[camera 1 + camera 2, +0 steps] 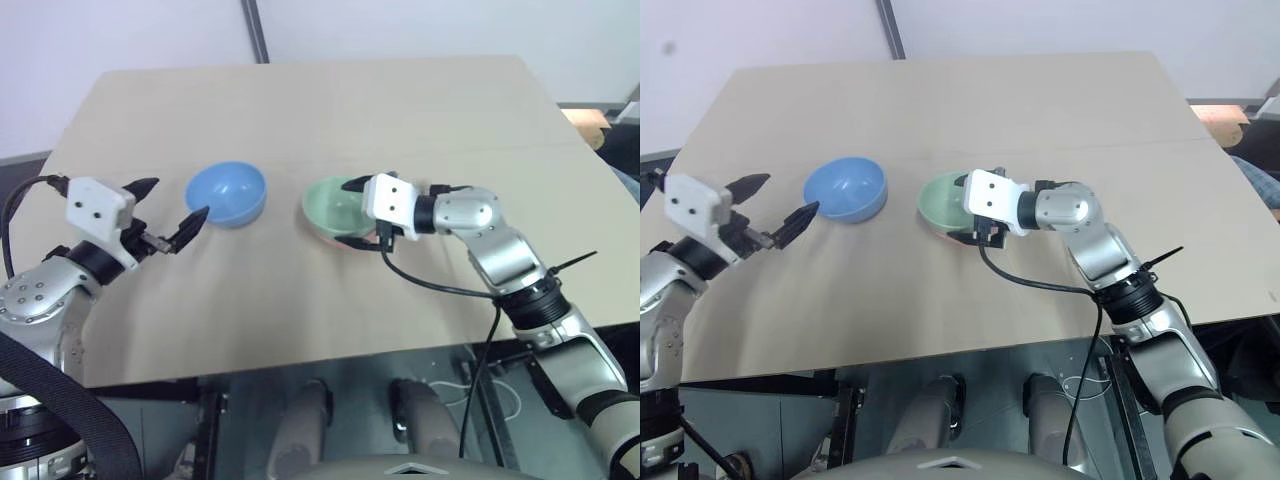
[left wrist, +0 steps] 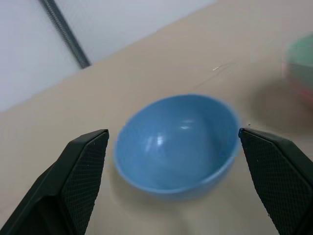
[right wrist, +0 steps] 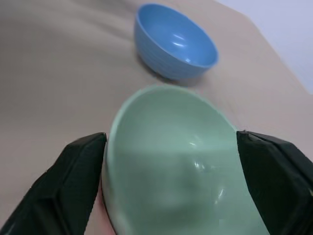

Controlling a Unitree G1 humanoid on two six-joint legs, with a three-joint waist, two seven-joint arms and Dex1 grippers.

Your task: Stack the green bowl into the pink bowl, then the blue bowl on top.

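Your left gripper (image 1: 176, 213) hangs wide open just beside the blue bowl (image 1: 227, 194), on its left, with both black fingers pointing at it and nothing between them. In the left wrist view that bowl (image 2: 178, 142) stands upright on the tan table (image 1: 300, 110), framed by the two fingers (image 2: 85, 166) – apart from both, as far as you can see.

The green bowl (image 1: 336, 205) already sits nested in the pink bowl (image 1: 340, 241), of which only a thin salmon edge peeks out under the green rim (nearest the robot). This pair stands near the middle of the table, to the right of the blue bowl and clear of it.

Your right gripper (image 1: 362, 211) is at the nested bowls, its white housing over their right-hand rim. From the right wrist view its fingers (image 3: 73, 171) are spread to either side of the green bowl (image 3: 171, 156) – the jaws stand released rather than clamped, though whether a finger brushes the rim you cannot tell. The blue bowl (image 3: 176, 41) shows beyond, empty and upright.
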